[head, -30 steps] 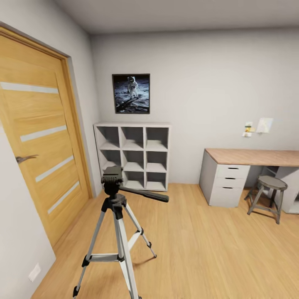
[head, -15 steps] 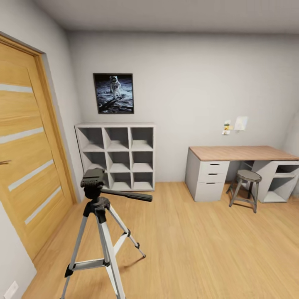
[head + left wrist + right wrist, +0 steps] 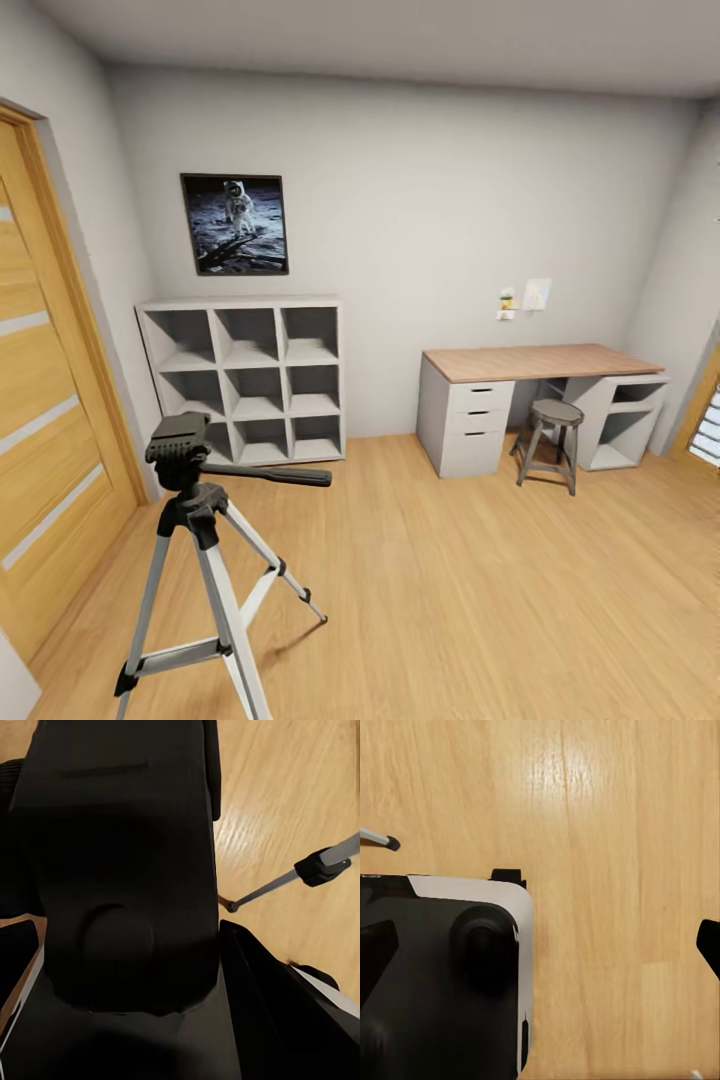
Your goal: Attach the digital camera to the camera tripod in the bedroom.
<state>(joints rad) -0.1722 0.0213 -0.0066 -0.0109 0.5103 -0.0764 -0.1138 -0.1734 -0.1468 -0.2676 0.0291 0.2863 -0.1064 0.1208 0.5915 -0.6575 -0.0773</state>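
The camera tripod (image 3: 200, 520) stands on the bedroom floor (image 3: 480, 590) beside the door (image 3: 45, 440), head bare. Bring the digital camera in the left gripper to the tripod head next. Whether the right gripper is spread or closed cannot be determined.

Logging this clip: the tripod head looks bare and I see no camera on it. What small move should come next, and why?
Probably move the camera held in my left gripper towards the tripod head. The camera tripod stands near the door with nothing on its head, and neither the cube shelves nor the desk shows a camera.
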